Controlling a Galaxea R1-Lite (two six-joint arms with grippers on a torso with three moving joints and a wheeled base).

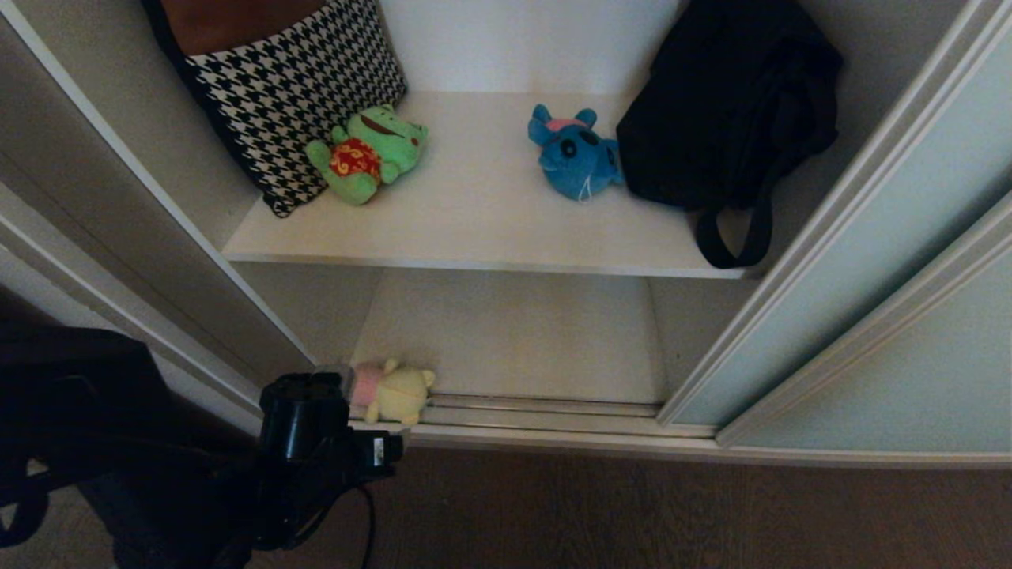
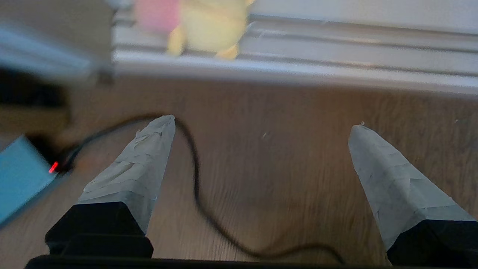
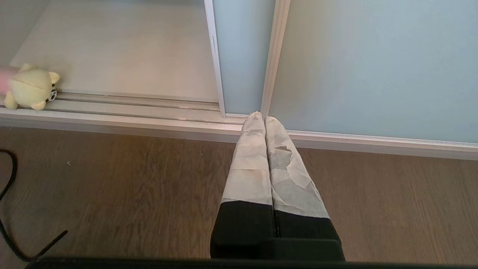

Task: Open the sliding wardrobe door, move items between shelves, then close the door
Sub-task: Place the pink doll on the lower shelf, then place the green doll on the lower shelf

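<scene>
Sliding wardrobe door (image 1: pixel 854 261) is already open, at 3 o'clock. Yellow plush (image 1: pixel 399 393) lies on lower shelf (image 1: pixel 514 340) at 7 o'clock; blue plush (image 1: pixel 575 154) on upper shelf (image 1: pixel 474 213). Left gripper (image 2: pixel 261 125) spread, empty, near yellow one; right gripper (image 3: pixel 260 116) pressed together. Moving & closing remain, I think.

A houndstooth cushion (image 1: pixel 296 87) leans in the wardrobe's corner at about eleven o'clock, with a green frog plush (image 1: pixel 368 154) in a red patterned shirt lying against its lower edge. At one o'clock a black bag (image 1: pixel 731 103) slumps, its strap loop hanging over the board's front edge. A black cable (image 2: pixel 194 179) curls across the brown wood-grain floor (image 1: pixel 672 514) at six o'clock.
</scene>
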